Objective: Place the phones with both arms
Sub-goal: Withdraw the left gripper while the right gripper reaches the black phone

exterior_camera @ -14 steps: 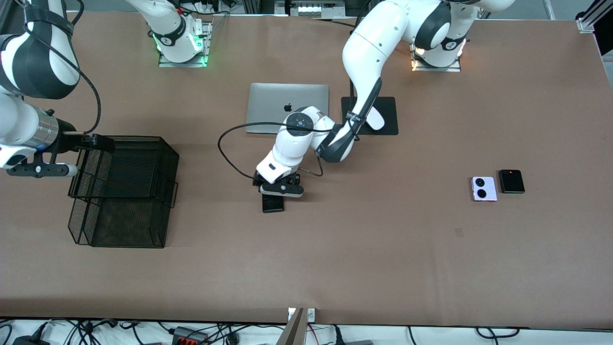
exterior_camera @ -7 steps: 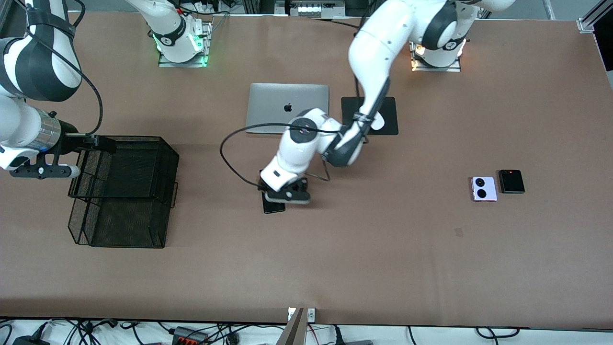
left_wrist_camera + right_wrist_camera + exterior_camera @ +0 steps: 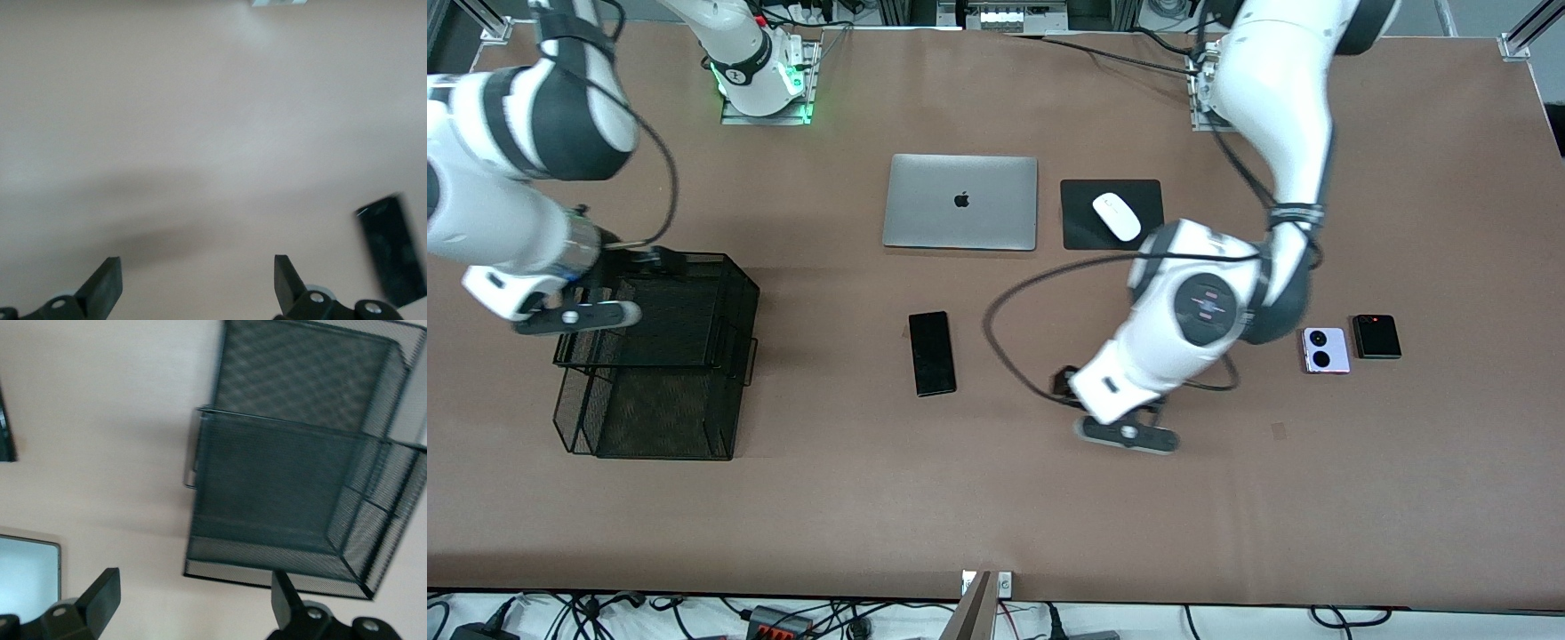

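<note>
Left claw point(image 3: 1126, 435) moved off long black phone point(image 3: 932, 353), empty, spread wide

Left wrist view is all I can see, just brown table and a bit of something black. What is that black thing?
Observer: It is the long black phone, lying flat on the table, nearer the front camera than the laptop.
Operator: Is my gripper holding anything?
Observer: No. The left gripper is open and empty, over bare table.
Operator: Are there more phones?
Observer: Yes, a lilac-white phone and a squarish black phone lie side by side toward the left arm's end.
Operator: Where is the other gripper?
Observer: The right gripper hangs open over the black mesh basket.
</note>
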Robot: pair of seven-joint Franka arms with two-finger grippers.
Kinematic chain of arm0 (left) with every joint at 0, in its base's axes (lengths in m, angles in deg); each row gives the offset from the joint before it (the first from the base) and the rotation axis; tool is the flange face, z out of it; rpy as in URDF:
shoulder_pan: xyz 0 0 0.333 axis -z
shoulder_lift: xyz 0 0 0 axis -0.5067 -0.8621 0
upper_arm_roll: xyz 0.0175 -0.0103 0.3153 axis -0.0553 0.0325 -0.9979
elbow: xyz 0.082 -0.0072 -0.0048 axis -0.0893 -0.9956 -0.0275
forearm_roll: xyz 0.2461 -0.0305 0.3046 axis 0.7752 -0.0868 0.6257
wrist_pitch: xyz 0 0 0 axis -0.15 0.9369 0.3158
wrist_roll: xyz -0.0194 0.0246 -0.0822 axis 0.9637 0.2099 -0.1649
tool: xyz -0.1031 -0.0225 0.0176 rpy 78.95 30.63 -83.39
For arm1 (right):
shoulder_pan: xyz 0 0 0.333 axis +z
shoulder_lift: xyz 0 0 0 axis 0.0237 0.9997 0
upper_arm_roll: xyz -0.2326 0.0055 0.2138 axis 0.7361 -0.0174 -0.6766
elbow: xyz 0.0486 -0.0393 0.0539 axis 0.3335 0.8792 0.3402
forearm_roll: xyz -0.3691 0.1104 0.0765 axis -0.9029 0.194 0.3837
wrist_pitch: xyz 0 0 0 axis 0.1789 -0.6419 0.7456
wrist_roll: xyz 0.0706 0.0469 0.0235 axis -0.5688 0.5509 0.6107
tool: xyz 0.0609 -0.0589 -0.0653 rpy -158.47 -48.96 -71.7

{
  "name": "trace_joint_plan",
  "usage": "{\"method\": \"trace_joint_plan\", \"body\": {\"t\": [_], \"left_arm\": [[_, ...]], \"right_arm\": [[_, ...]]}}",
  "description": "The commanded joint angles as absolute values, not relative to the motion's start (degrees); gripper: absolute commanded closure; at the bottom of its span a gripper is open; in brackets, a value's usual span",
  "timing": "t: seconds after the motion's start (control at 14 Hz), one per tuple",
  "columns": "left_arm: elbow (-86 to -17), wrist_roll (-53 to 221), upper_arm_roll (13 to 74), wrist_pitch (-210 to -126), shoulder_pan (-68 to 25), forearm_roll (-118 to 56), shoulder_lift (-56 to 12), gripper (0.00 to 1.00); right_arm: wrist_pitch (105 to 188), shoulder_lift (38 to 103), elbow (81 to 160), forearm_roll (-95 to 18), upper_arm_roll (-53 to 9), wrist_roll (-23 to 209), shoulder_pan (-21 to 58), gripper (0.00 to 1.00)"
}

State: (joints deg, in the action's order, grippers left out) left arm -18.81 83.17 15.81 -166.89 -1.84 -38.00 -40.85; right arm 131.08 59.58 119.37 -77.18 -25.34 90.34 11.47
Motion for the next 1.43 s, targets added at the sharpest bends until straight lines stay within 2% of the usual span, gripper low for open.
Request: {"method": "trace_joint_plan", "body": {"t": [0.0, 0.14, 0.43, 0.93, 1.22, 1.36], "left_arm": [[-37.21, 75.21, 16.84, -172.19, -5.03, -36.73, -30.10, 0.00], [-43.29, 73.09, 16.84, -173.69, -7.94, -33.21, -25.96, 0.00], [-49.98, 72.82, 16.93, -174.40, -12.07, -25.40, -22.25, 0.00], [-54.03, 73.09, 16.84, -174.75, -21.74, -24.76, -22.60, 0.00], [-60.96, 72.73, 16.76, -184.92, -22.97, -24.67, -23.13, 0.00], [-61.33, 72.21, 16.84, -185.47, -24.20, -24.67, -23.74, 0.00]], "right_arm": [[132.34, 61.65, 117.83, -77.13, -24.97, 90.16, 16.28, 0.00], [132.35, 62.80, 116.34, -77.04, -24.97, 90.33, 18.58, 0.00], [132.78, 67.19, 113.96, -71.95, -25.85, 91.12, 22.61, 0.00], [145.86, 76.94, 111.32, -71.77, -26.20, 91.31, 30.96, 0.00], [147.38, 82.13, 107.82, -71.95, -26.20, 83.95, 33.08, 0.00], [147.55, 84.50, 106.14, -71.95, -26.20, 79.90, 34.13, 0.00]]}}
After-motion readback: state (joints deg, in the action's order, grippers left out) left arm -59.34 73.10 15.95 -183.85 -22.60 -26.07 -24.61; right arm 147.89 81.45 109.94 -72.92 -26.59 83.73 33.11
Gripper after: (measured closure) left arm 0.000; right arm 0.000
